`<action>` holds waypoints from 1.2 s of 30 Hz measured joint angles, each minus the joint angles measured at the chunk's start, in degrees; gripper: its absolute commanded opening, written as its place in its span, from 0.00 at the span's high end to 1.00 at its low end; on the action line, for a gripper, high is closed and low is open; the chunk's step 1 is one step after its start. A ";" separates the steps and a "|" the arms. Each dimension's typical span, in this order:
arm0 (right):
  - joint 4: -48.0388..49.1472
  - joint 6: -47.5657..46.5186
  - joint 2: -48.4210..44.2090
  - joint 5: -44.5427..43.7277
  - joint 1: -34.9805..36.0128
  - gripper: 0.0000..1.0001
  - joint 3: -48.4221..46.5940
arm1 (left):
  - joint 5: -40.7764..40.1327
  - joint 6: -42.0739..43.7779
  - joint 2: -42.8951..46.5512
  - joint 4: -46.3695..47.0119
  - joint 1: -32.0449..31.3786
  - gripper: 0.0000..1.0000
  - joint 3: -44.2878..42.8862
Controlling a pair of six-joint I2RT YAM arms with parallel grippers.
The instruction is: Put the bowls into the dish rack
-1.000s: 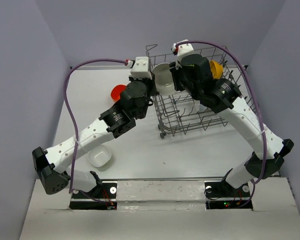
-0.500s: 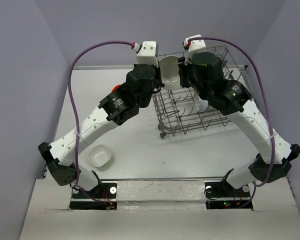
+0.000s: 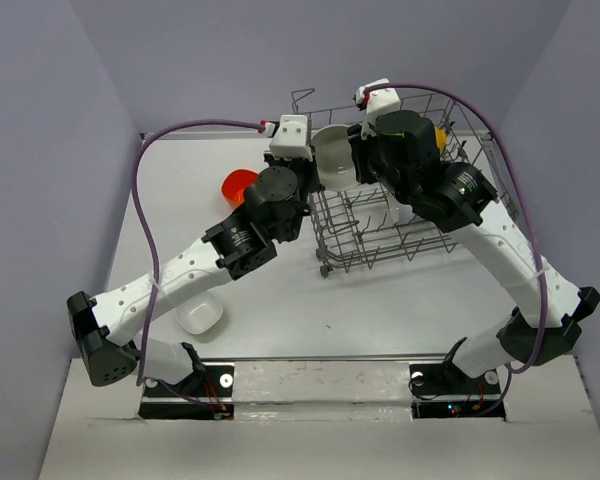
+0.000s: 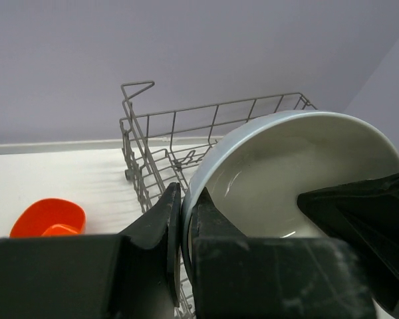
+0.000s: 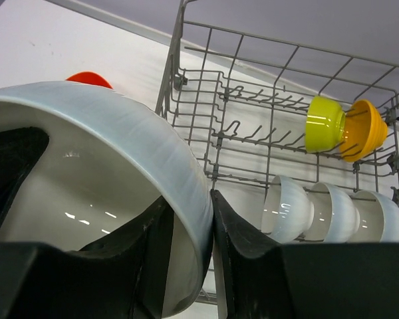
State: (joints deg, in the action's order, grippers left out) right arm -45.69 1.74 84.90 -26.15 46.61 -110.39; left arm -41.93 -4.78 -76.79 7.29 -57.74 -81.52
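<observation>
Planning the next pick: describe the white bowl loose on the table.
From the dish rack, go left and nearer, beside the left arm. The white bowl sits there, open side up. The only other loose bowl, farther back, is red-orange.

A white table (image 3: 400, 300) sits inside the booth, matte and plain, with 1 small dark speck (image 3: 327, 322) on it toward the near side. 3 pale lilac-grey walls close it in: a back wall (image 3: 230, 60), a left wall (image 3: 40, 180) and a right wall (image 3: 580, 120). Along the table's near edge runs a shiny metal strip (image 3: 320, 375), with a white ledge (image 3: 310, 450) just in front of it.
</observation>
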 measured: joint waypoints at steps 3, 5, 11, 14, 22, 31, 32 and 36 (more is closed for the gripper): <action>-0.22 -0.02 0.00 0.28 0.00 0.66 0.02 | -1.62 3.06 0.66 5.88 -0.81 1.00 3.28; -0.33 -0.04 0.00 0.31 0.00 0.66 0.02 | -2.58 5.60 0.85 9.77 -1.44 1.00 5.05; -0.31 -0.24 0.00 0.37 0.00 0.66 0.02 | -4.92 12.48 0.90 20.06 -2.80 1.00 9.07; -0.26 -0.26 0.00 0.85 0.02 0.66 0.02 | -6.62 16.63 0.90 25.22 -3.74 1.00 10.82; -0.11 -0.26 0.00 2.19 0.52 0.64 0.02 | -10.86 26.71 0.79 36.87 -6.34 1.00 14.03; 0.33 -0.24 0.00 2.71 0.74 0.64 0.11 | -13.40 35.06 -0.63 46.18 -7.56 1.00 15.19; 0.42 -0.24 -0.02 2.73 0.74 0.64 0.13 | -13.55 35.45 -0.72 46.62 -7.58 1.00 15.19; 0.90 -0.24 -0.02 2.97 0.74 0.64 0.22 | -14.10 36.44 -0.76 47.36 -7.78 1.00 15.19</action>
State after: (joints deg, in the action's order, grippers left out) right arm -44.80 1.50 84.88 -23.18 47.35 -110.17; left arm -56.03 31.66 -77.56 54.65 -65.52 -66.32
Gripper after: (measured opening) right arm 0.364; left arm 0.125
